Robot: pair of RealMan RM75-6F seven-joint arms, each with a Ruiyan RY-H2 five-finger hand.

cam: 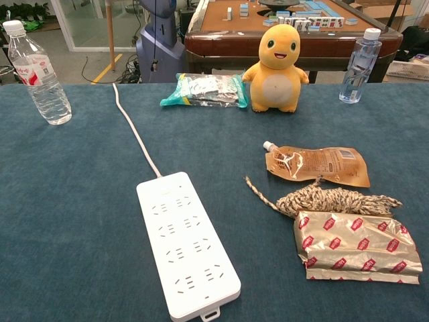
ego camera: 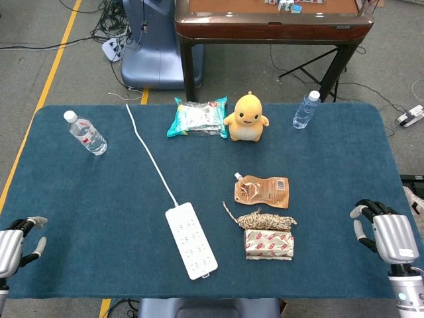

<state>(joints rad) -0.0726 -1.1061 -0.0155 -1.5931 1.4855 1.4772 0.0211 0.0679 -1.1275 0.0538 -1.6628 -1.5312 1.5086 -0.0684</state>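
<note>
Both hands idle at near corners

Now left hand [ego camera: 14, 246] and right hand [ego camera: 387, 235] hover above the table, fingers apart, holding nothing. Nearest the right: foil packet [ego camera: 269, 244], well apart, twine bundle [ego camera: 265, 220] touching it. Farther: power strip [ego camera: 191, 240], plush toy [ego camera: 246, 118].

Far edge, left to right: bottle [ego camera: 85, 133], wipes [ego camera: 197, 117], toy [ego camera: 246, 118], second bottle [ego camera: 306, 109] | centre: power strip [ego camera: 191, 239], left of pouch [ego camera: 263, 191] | twine [ego camera: 266, 220] between pouch and packet [ego camera: 269, 244]
</note>
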